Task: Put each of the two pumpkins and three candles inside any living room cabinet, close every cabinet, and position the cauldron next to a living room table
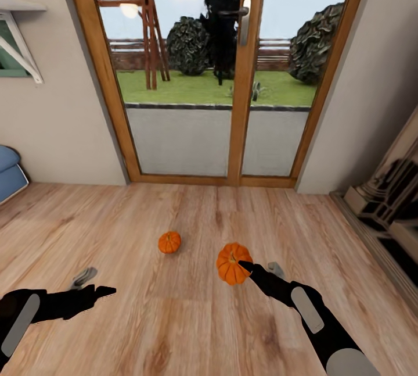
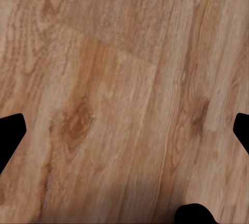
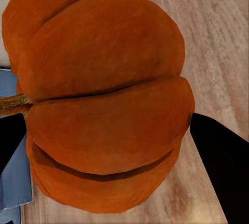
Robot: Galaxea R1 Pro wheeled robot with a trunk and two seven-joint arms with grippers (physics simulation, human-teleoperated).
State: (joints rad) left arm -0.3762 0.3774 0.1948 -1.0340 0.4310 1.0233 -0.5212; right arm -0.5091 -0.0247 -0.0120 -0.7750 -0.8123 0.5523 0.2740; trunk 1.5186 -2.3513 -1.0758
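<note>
Orange fills the space between my right gripper (image 1: 248, 268) fingers: the nearer pumpkin (image 1: 231, 263) sits clamped there, lifted above the wooden floor (image 1: 174, 318). My left gripper (image 1: 100, 287) hangs spread wide and empty over bare boards. I judge the grip should stay firm on the ribbed flanks while I carry it toward a cabinet. Farther off, the second pumpkin (image 1: 169, 242) rests before the glass doors (image 1: 232, 74). No lettering is readable anywhere.

Open floor (image 1: 145, 318) lies around my pincers; only the far pumpkin (image 1: 169, 242) interrupts it, with what looks like the fireplace (image 1: 389, 190) at right.
</note>
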